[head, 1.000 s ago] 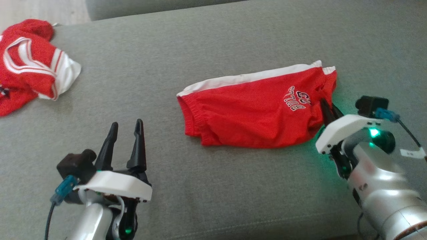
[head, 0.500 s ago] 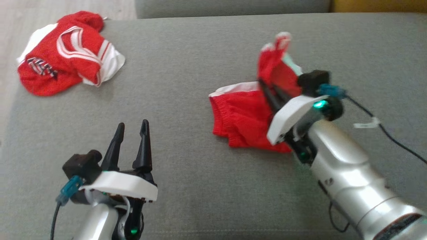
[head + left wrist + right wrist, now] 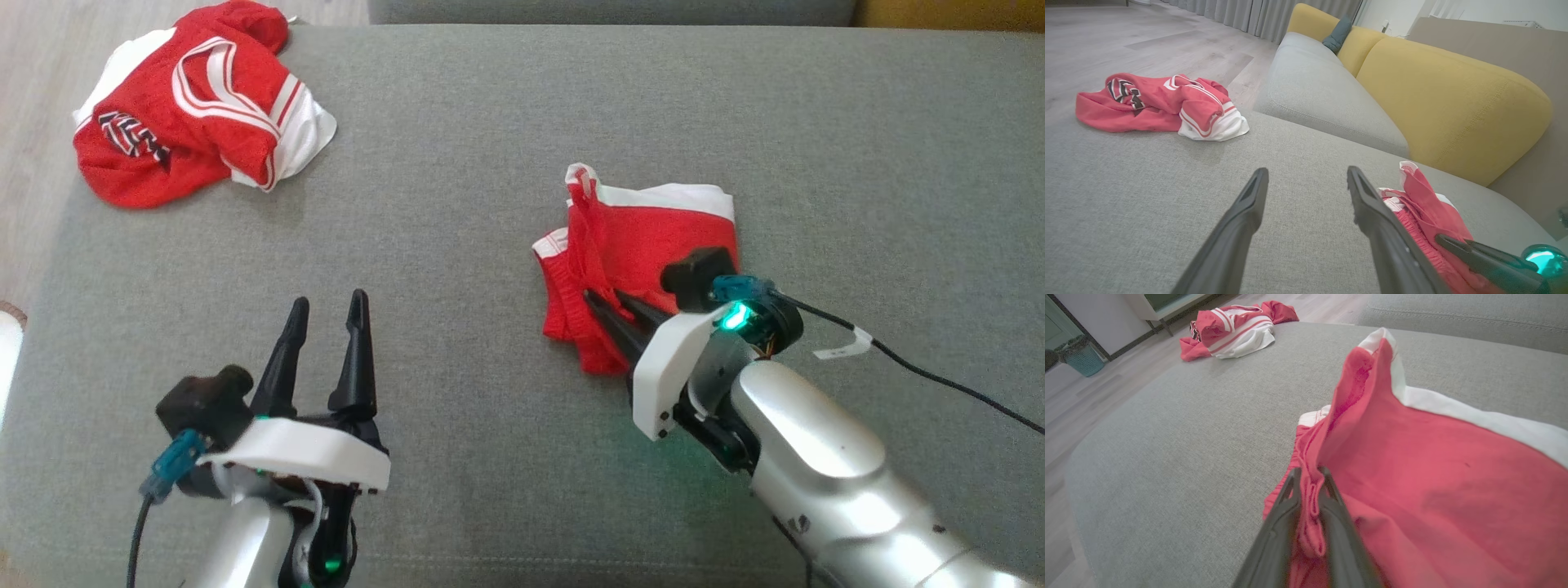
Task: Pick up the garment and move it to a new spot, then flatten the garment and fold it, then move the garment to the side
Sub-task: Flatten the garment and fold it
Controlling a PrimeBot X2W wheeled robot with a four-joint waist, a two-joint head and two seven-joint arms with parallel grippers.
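Clamping a fold of the red shorts (image 3: 653,233), your right tool (image 3: 602,300) is sitting nearest; they're lying just ahead, your left tool (image 3: 329,299) gaping wide, well apart.

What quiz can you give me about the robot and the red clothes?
1. True or false: the left fingers hold the red shorts.
2. Pick one: the right fingers are A) open, B) shut on the red shorts, C) shut on a sock.
3. Fill in: the red shirt lies crumpled on the grey ____.

Key: 1 false; 2 B; 3 sofa.
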